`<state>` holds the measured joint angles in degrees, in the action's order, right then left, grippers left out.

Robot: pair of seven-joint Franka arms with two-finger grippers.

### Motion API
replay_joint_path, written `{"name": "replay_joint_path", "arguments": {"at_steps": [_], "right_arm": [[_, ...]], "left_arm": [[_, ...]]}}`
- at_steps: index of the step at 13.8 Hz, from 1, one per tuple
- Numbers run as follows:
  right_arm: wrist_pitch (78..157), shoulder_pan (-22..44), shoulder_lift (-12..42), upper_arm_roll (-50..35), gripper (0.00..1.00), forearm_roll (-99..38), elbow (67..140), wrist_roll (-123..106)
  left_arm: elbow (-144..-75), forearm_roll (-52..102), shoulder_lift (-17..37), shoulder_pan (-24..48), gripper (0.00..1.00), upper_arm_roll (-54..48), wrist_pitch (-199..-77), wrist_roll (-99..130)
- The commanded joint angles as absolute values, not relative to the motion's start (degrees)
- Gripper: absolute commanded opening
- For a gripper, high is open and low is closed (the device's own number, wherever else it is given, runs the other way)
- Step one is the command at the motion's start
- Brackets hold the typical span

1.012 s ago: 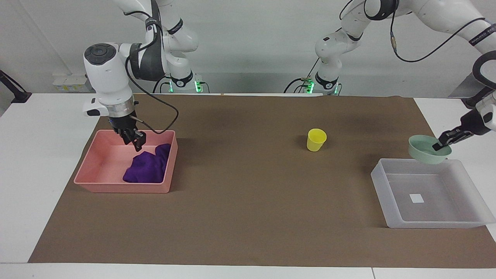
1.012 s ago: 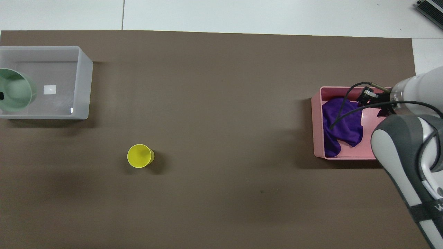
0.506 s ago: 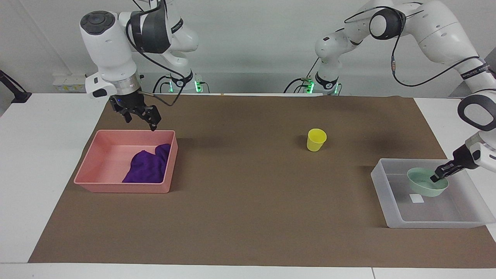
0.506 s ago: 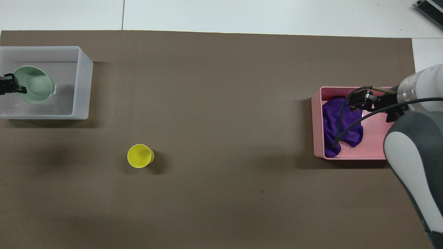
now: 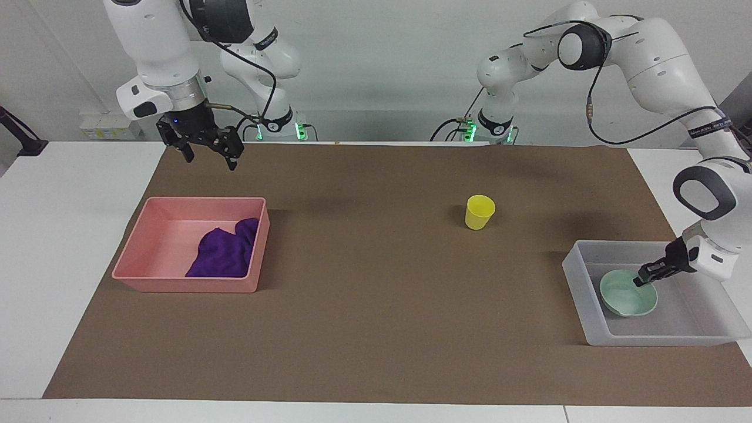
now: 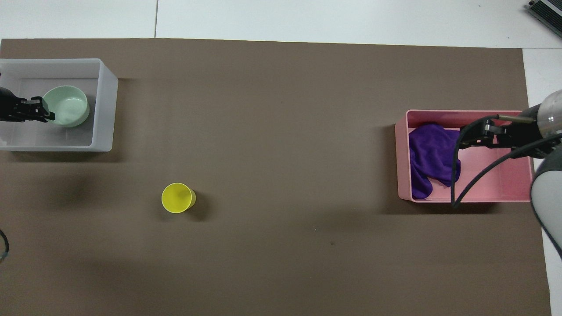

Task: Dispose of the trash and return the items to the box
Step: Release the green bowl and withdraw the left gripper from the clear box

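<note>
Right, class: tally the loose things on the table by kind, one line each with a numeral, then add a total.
Bins: 2, the pink bin and the translucent bin
Bowls: 1, the mint-green bowl
Cups: 1, the yellow cup
Cloth rags: 1, the purple rag
Total: 5

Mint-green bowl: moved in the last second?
Yes. The pale mint-green plastic bowl has come down from above the rim of the translucent grey plastic box that is farther from the robots onto the box floor, the left tool at its rim.
</note>
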<state>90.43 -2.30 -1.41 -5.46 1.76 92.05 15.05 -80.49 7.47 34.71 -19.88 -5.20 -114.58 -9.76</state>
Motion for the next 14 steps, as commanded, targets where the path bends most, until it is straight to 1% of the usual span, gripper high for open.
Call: {"name": "replay_joint_path", "arguments": {"at_steps": [1,3,4,6,7,8,9,10,11,12,13,14], "right_arm": [[88.42,-3.34,-0.7,-5.71,1.0,0.0,89.74,12.05],[88.5,-3.6,-0.62,-5.54,1.0,-0.09,89.65,10.47],[88.51,-3.6,-0.62,-5.54,1.0,-0.09,89.74,10.46],[88.42,-3.78,-0.88,-5.45,1.0,-0.09,90.17,10.46],[88.5,-4.13,-1.05,-5.45,1.0,-0.09,90.44,10.55],[88.51,-4.13,-1.14,-5.54,1.0,-0.17,90.7,10.72],[88.42,-3.96,-1.23,-5.54,1.0,-0.18,90.79,10.72],[88.5,-3.87,-1.23,-5.54,1.0,-0.18,90.79,10.72],[88.51,-3.95,-1.23,-5.54,1.0,-0.18,90.79,10.64],[88.85,-3.96,-1.14,-5.54,1.0,-0.35,90.79,10.55],[88.77,-3.69,-1.14,-5.54,1.0,-0.44,90.79,10.55],[88.77,-3.69,-1.14,-5.54,1.0,-0.44,90.79,10.46]], "left_arm": [[-79.54,6.5,32.01,-18.02,1.0,-4.75,-113.65,-9.05],[-79.89,6.76,28.5,-18.02,1.0,-5.1,-112.25,-9.05],[-79.98,6.77,26.56,-17.23,1.0,-5.27,-108.67,-8.97],[-80.33,6.59,23.31,-13.81,1.0,-5.19,-100.24,-7.4],[-81.29,6.59,21.72,-12.58,1.0,-5.27,-96.72,-5.99],[-83.56,6.59,19.01,-10.74,1.0,-5.27,-95.55,-5.8],[-88.2,6.59,15.94,-9.59,1.0,-5.27,-96.15,-5.8],[-94.51,6.68,11.73,-8.54,1.0,-5.36,-97.02,-5.89],[-101.88,7.11,7.51,-7.05,1.0,-5.45,-100.51,-5.89],[-108.3,7.29,3.12,-3.99,1.0,-5.36,-104.64,-5.71],[-113.5,7.38,0.03,-1.35,1.0,-5.36,-107.9,-5.19],[-117.64,7.99,-2.09,-0.45,1.0,-5.45,-109.93,-4.84]]}}
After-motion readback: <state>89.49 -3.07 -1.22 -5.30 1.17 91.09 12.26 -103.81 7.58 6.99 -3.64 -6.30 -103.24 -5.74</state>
